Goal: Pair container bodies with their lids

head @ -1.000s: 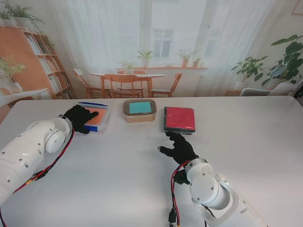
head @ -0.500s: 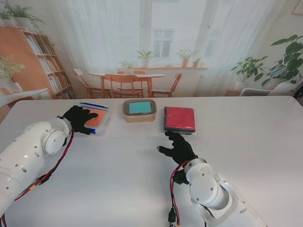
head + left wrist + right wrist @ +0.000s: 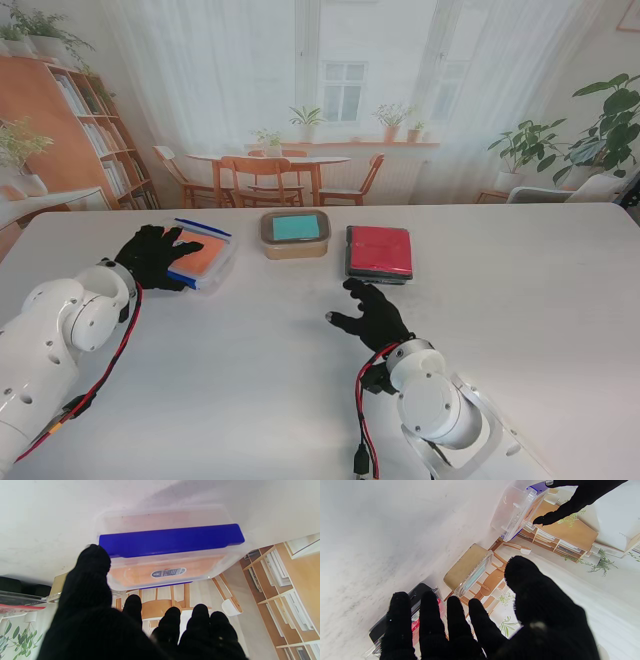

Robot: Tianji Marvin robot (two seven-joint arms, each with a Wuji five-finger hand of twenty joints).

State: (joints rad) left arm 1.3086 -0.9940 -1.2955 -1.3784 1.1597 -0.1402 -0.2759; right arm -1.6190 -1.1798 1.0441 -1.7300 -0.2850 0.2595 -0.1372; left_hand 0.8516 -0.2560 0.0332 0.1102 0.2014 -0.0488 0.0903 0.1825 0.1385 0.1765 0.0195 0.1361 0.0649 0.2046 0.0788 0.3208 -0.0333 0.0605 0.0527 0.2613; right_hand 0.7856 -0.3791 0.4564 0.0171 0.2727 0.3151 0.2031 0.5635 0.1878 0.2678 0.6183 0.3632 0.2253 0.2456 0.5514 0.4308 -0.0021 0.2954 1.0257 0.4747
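Left arm (image 3: 50,345) enters from the near-left corner, white casing with a red cable along it, forearm angled away from me; left hand (image 3: 152,256), black-gloved, palm down, fingers (image 3: 172,620) slightly apart and extended forward, thumb (image 3: 90,565) stretched out alongside, nothing clasped. Right arm (image 3: 440,410) rises from the near-right, wrist bent so the right hand (image 3: 368,312) points away from me and a little left. That hand is also palm down, four fingers (image 3: 430,615) splayed, thumb (image 3: 527,580) held wide apart, holding nothing.
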